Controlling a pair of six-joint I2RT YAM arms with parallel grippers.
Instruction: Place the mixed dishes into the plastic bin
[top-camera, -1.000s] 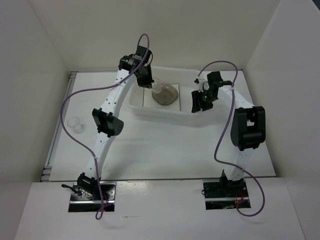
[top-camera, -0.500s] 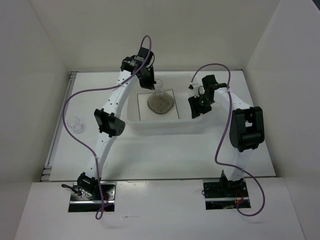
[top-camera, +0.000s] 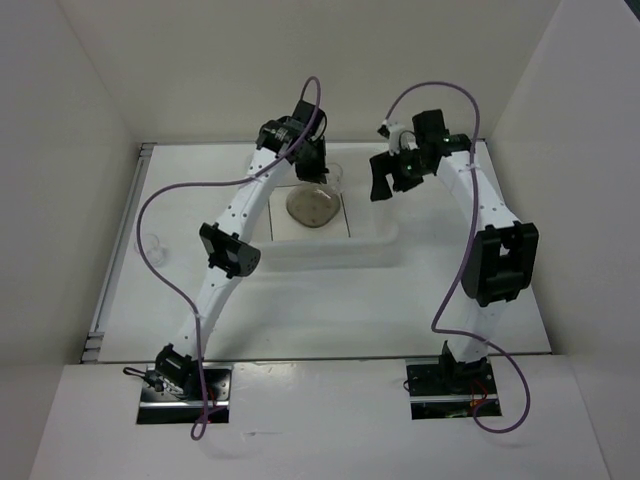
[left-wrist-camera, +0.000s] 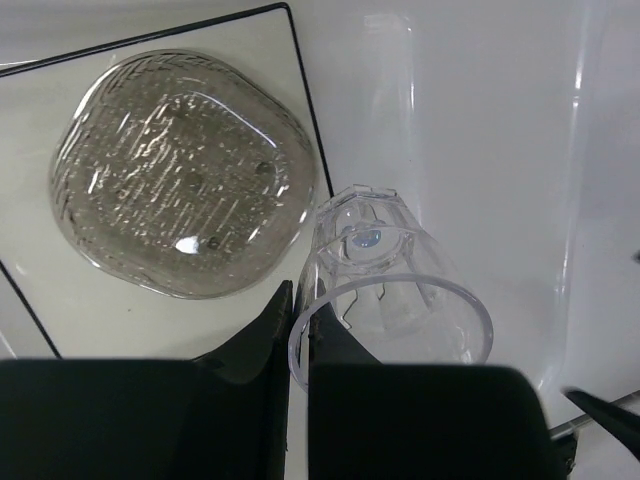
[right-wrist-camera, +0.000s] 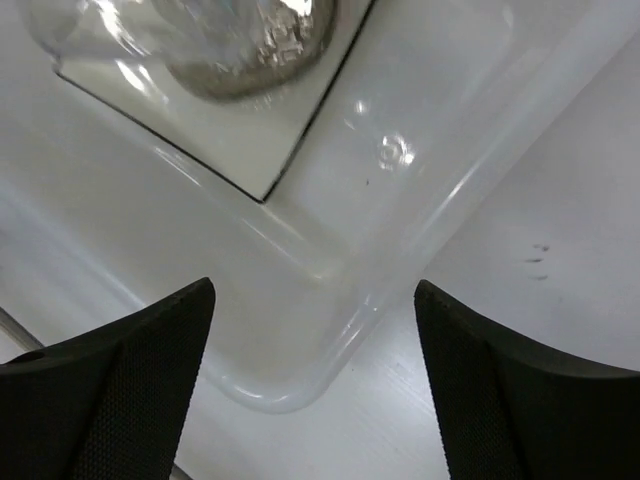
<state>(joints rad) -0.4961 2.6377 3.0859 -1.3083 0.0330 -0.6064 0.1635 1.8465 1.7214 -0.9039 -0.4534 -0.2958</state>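
Note:
The plastic bin (top-camera: 372, 247) lies at the table's middle back. Inside it, the square white plate (left-wrist-camera: 262, 35) with a thin dark rim carries a speckled greyish dish (left-wrist-camera: 180, 175). My left gripper (left-wrist-camera: 300, 300) is shut on the rim of a clear cup (left-wrist-camera: 400, 290), which hangs tilted over the bin floor just right of the plate. My right gripper (right-wrist-camera: 315, 370) stands wide open above the bin's rounded corner (right-wrist-camera: 300, 385), touching nothing. From above, the left gripper (top-camera: 318, 170) and the right gripper (top-camera: 383, 185) are both over the bin's far side.
A second small clear cup (top-camera: 150, 243) stands on the table far to the left, near the left wall. White walls close in the table on three sides. Purple cables loop above both arms.
My right gripper has opened wide, letting go of the bin, and risen back from its right end. The bin has settled nearer. The left arm has carried the cup slightly right.

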